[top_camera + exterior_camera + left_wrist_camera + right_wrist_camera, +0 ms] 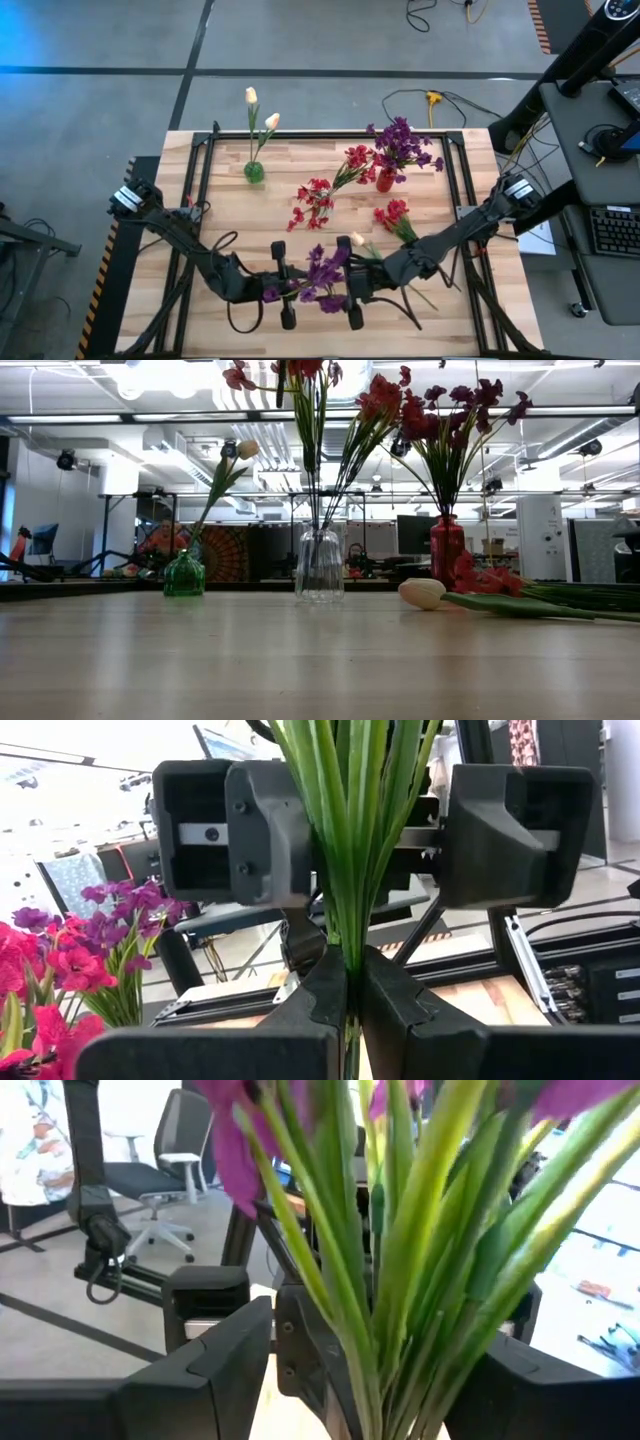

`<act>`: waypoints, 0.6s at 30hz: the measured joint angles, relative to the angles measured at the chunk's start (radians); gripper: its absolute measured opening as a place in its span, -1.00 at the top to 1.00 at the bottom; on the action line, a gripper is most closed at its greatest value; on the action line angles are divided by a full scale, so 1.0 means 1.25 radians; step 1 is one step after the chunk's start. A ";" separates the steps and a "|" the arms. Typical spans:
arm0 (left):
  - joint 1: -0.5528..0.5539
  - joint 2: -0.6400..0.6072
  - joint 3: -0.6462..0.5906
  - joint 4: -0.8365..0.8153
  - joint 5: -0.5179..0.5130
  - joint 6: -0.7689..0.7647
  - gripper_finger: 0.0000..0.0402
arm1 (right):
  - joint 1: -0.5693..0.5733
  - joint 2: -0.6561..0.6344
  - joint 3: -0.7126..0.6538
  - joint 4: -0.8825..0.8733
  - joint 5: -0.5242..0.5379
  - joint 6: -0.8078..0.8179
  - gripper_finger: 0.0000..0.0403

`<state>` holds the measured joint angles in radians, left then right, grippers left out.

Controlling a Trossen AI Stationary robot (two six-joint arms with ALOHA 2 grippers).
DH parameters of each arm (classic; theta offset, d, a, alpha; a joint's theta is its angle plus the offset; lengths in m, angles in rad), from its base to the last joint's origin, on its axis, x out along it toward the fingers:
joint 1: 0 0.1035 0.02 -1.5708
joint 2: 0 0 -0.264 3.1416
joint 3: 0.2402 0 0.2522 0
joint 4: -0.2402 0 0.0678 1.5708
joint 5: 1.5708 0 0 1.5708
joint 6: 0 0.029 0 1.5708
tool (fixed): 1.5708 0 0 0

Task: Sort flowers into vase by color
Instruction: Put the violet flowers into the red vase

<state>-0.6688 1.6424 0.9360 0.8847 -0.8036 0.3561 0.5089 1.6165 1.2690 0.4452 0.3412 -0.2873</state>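
My left gripper is near the table's front edge, shut on a bunch of purple flowers with long green stems. My right gripper faces it from the right, about half open. Its two fingers stand on either side of the same stems without touching them. A green vase holds cream tulips. A red vase holds purple flowers. A clear vase holds red flowers. More red flowers and a cream tulip lie on the table. My left gripper pinches the bunch's green stems together between its two fingers. The fingers come level from the table's left and lie across the stems. The stems fan out past the fingers, and the purple blossoms sit between my two grippers.
The three vases stand in a row across the far half of the wooden table. Loose red flowers and a tulip lie at the right, close to my right arm. Black rails frame the table. Bare wood lies at the left and centre.
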 joint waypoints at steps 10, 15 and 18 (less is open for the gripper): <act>0.001 0.000 0.000 -0.002 0.000 0.001 0.97 | -0.008 0.000 0.001 -0.005 0.007 0.034 0.09; 0.001 0.000 0.000 -0.002 0.001 -0.001 0.85 | -0.008 -0.004 0.001 -0.011 0.020 0.043 0.32; 0.001 0.000 0.000 -0.002 0.001 -0.002 0.70 | -0.008 -0.004 0.001 -0.024 0.021 0.054 0.46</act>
<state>-0.6674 1.6421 0.9360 0.8825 -0.8028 0.3538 0.4984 1.6112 1.2697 0.4152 0.3676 -0.2195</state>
